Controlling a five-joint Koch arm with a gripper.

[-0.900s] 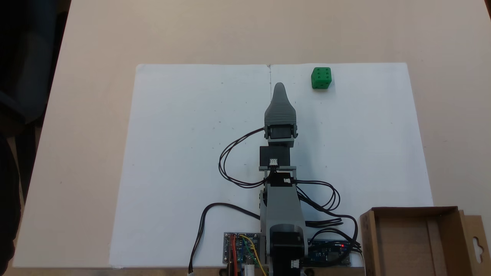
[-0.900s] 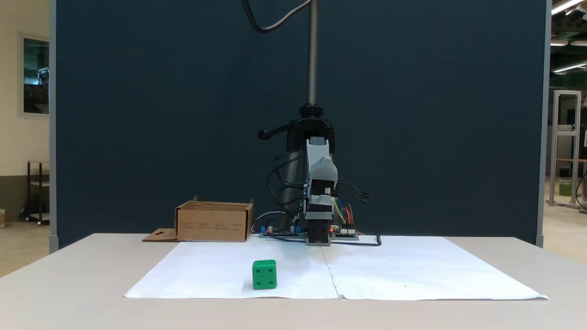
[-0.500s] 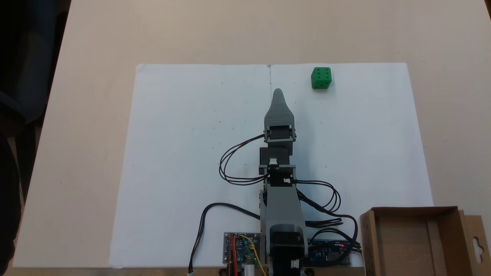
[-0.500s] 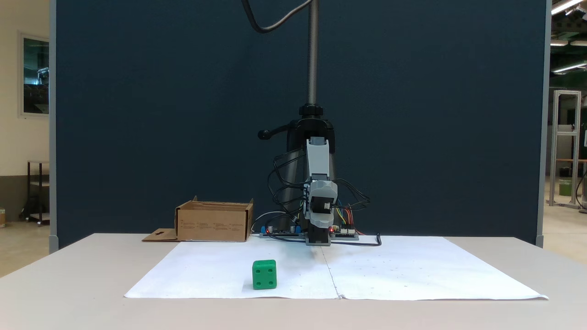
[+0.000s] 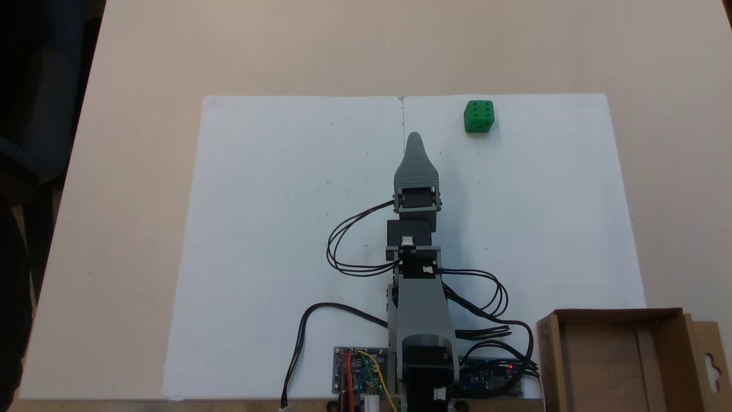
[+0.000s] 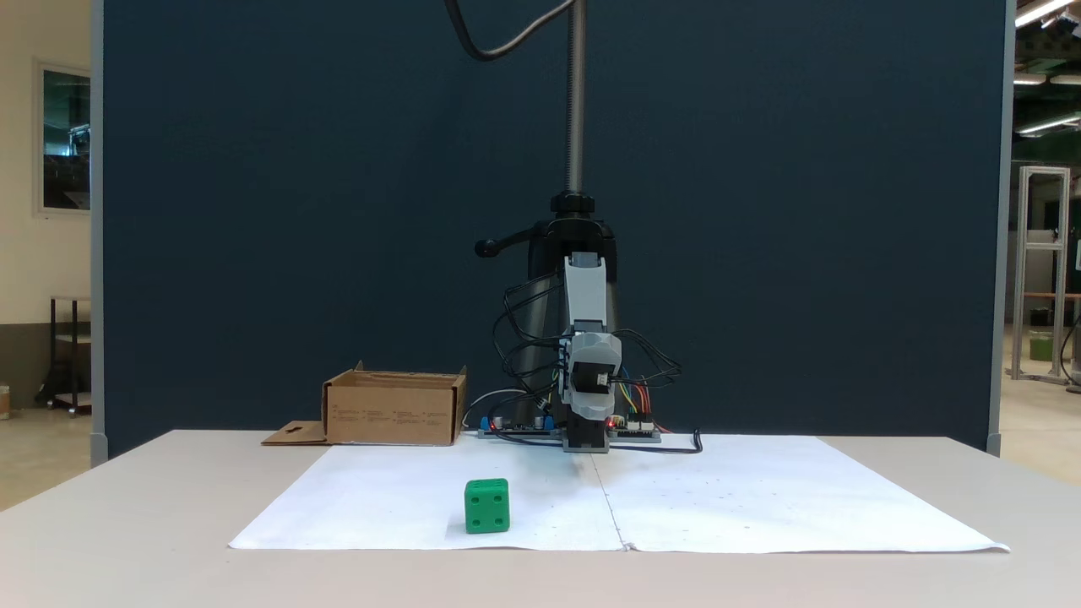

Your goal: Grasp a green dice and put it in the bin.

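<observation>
With the jaws stacked so their gap cannot be told, the gripper (image 5: 415, 139) risks knocking the distant dice (image 5: 478, 116) off its paper (image 5: 274, 229) if it arrives shut.

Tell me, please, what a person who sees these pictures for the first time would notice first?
The eye falls first on the green dice, bright on the white paper sheet near its far edge in the view from above. Next comes the grey arm with its gripper pointing up the sheet's middle seam, apart from the dice. The bin, a brown cardboard box, sits beside the arm's base.
</observation>
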